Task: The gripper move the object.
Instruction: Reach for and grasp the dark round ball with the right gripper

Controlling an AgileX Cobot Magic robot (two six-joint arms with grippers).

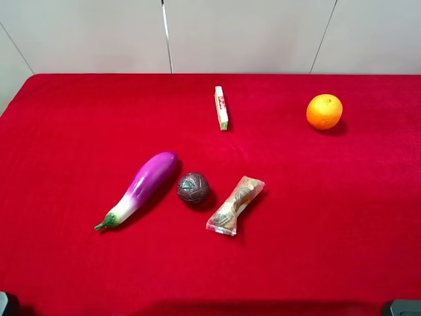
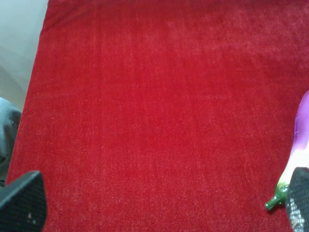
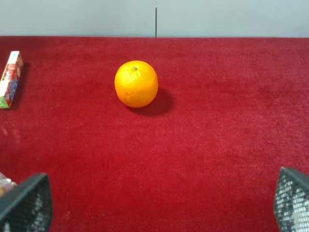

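The object, a small dark brown grooved ball (image 1: pixel 193 187), lies on the red tablecloth (image 1: pixel 316 217) near the middle, between a purple eggplant (image 1: pixel 141 185) and a clear-wrapped snack packet (image 1: pixel 235 205). It does not show in either wrist view. My left gripper (image 2: pixel 159 207) is open and empty over bare cloth at the table's left front, with the eggplant's stem end (image 2: pixel 295 159) at its side. My right gripper (image 3: pixel 159 203) is open and empty at the right front, facing the orange fruit (image 3: pixel 136 83). Both grippers are far from the ball.
An orange fruit (image 1: pixel 324 111) sits at the back right. A small white carton (image 1: pixel 222 108) stands at the back centre and also shows in the right wrist view (image 3: pixel 9 79). Dark arm parts show at the front corners (image 1: pixel 5 305) (image 1: pixel 402 307). A grey wall lies behind the table.
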